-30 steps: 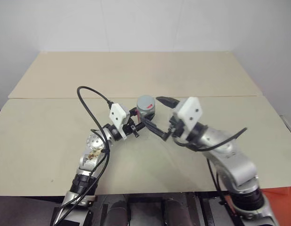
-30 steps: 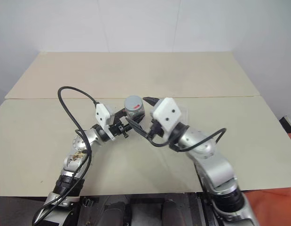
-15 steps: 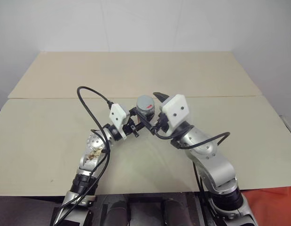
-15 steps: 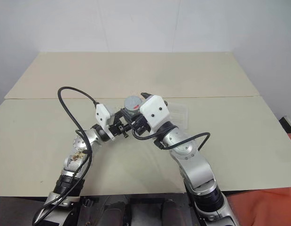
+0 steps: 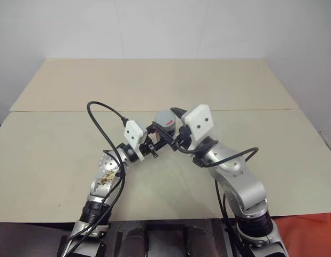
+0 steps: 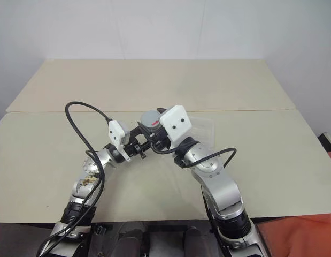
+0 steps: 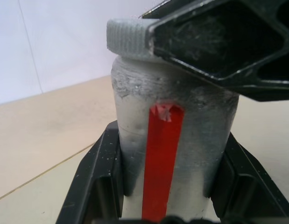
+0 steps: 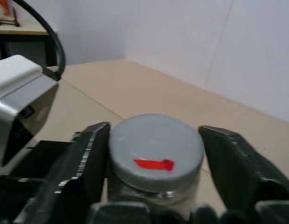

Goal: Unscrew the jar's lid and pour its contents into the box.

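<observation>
**Both grippers on the jar, lid on**

The left gripper (image 7: 165, 205) clamps the jar (image 7: 174, 154) by its body, one black finger (image 7: 95, 182) on each side. The jar stands upright in that grip, above the near half of the tabletop (image 5: 58, 155), about midway between its left and right edges. It is a silvery cylinder with a red vertical stripe (image 7: 160, 163) down the side. No writing or brand can be read on it.

The lid (image 8: 156, 149) sits on top of the jar, grey, with a small red mark (image 8: 153, 164). With the lid on, the jar's contents cannot be seen.

The right gripper (image 8: 156, 154) is closed around the lid, its fingers (image 8: 86, 163) pressed to the rim on both sides.

Beyond the right gripper and toward the right edge, the box (image 6: 204, 127) lies flat on the tabletop, clear plastic, partly hidden by the right wrist. Whether anything is in it cannot be told.

A black cable (image 5: 104, 110) loops off the left arm.
</observation>
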